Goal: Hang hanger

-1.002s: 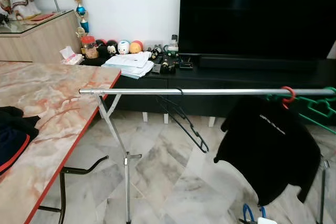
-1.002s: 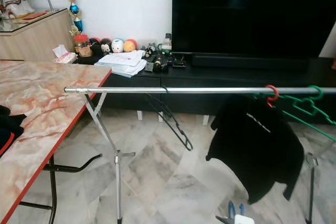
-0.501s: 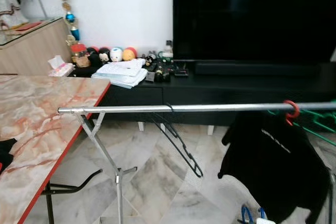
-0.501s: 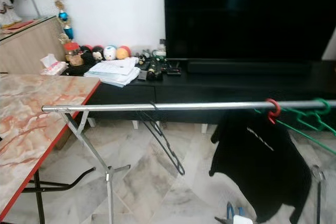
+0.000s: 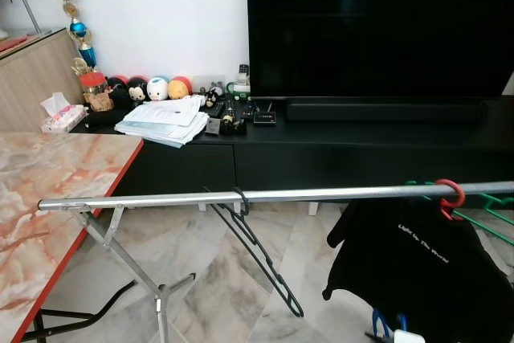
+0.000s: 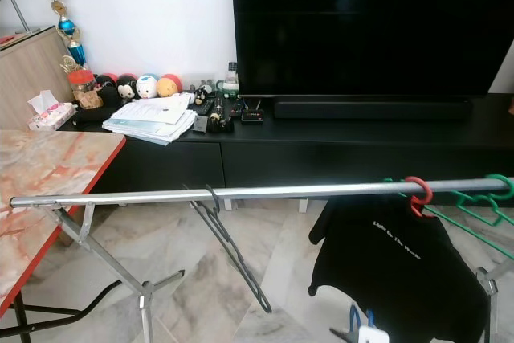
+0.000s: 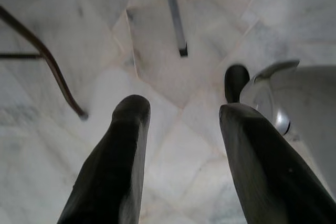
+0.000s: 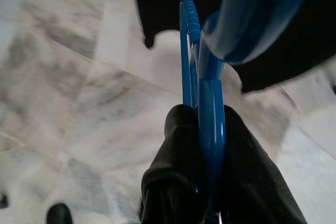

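The right hand (image 8: 202,124) is closed on a blue hanger (image 8: 206,103), which stands up between its two black fingers (image 8: 176,150) above the marble floor (image 8: 63,77); in the right wrist view the hem of a black T-shirt (image 8: 273,51) hangs just behind the hanger. The left hand (image 7: 181,108) is open and holds nothing, its fingers pointing down at the floor. In the eye views a small part of the blue hanger shows at the bottom edge. Further away, a metal drying rail (image 5: 265,195) runs across, carrying an empty black hanger (image 5: 261,251), the T-shirt on a red hook (image 5: 448,197), and green hangers (image 6: 482,202). At the left is the marble counter (image 5: 48,190); behind stand a black TV cabinet (image 6: 337,150) and a television (image 6: 361,26).
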Tool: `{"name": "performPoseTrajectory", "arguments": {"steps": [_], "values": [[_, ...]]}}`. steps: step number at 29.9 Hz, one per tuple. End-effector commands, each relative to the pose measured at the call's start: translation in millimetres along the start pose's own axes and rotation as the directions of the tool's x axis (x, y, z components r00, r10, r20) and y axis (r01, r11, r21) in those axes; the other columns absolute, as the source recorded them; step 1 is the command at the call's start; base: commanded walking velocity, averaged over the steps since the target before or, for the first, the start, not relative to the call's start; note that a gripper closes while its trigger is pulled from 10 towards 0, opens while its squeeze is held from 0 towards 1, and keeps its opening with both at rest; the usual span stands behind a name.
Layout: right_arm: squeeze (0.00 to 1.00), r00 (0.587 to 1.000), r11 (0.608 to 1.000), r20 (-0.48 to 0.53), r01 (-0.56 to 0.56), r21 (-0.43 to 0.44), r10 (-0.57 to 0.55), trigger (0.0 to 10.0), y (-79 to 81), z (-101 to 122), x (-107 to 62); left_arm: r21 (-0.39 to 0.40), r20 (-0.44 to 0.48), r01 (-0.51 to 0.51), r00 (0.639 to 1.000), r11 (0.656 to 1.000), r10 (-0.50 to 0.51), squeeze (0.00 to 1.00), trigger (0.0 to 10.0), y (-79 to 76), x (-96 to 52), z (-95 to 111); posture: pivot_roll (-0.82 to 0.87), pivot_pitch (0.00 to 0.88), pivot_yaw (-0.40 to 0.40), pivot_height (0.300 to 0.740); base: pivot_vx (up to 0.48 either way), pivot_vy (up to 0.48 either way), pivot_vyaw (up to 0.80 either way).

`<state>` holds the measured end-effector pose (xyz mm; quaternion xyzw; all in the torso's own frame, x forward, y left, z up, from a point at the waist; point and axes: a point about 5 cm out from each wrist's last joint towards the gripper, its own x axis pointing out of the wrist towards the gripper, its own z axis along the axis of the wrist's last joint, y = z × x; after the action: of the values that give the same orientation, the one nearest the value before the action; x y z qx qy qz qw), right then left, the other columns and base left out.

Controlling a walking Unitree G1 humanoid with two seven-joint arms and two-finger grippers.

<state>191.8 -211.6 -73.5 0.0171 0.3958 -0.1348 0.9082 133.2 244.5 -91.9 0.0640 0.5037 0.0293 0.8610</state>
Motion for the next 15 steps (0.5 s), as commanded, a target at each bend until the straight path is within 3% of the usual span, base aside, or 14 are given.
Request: {"name": "performPoseTrajectory", "arguments": {"steps": [1,8,9,10,13,15], "values": [[0.0,1.0,1.0,0.012,0.006,0.016,-0.006,10.0,0.7,-2.3,-1.3,0.009,-0.031,-0.008,0.999,1.0,0.008,0.0,10.0,1.4,-1.7,-8.8,0.06,0.0,0.043,0.74,0.0,0.0,0.0],[0.0,0.994,0.999,0.111,0.003,0.05,-0.009,10.0,1.2,6.2,-2.3,0.01,-0.035,-0.005,0.999,1.0,0.006,0.0,10.0,-2.9,-1.5,-10.5,0.06,0.0,0.044,0.74,0.0,0.0,0.0],[0.0,0.989,0.998,0.146,-0.006,0.06,-0.003,10.0,2.2,24.7,2.4,0.001,-0.033,-0.005,0.999,1.0,0.005,0.0,10.0,-3.5,-1.5,-10.5,0.06,0.0,0.043,0.74,0.0,0.0,0.0],[0.0,0.989,0.998,0.146,-0.006,0.06,-0.003,10.0,2.2,24.7,2.4,0.001,-0.033,-0.005,0.999,1.0,0.005,0.0,10.0,-3.5,-1.5,-10.5,0.06,0.0,0.043,0.74,0.0,0.0,0.0],[0.0,0.982,0.999,0.186,-0.032,0.034,0.025,10.0,4.0,69.5,11.8,-0.006,-0.027,0.0,1.0,1.0,-0.001,0.0,10.0,-5.1,-1.1,-9.5,0.05,0.0,0.042,0.74,0.0,0.0,0.0],[0.0,0.986,0.999,0.165,-0.035,0.016,0.032,10.0,3.8,65.4,11.8,-0.005,-0.027,0.0,1.0,1.0,0.0,0.0,10.0,-5.3,-1.0,-9.2,0.06,0.0,0.04,0.74,0.0,0.0,0.0]]}}
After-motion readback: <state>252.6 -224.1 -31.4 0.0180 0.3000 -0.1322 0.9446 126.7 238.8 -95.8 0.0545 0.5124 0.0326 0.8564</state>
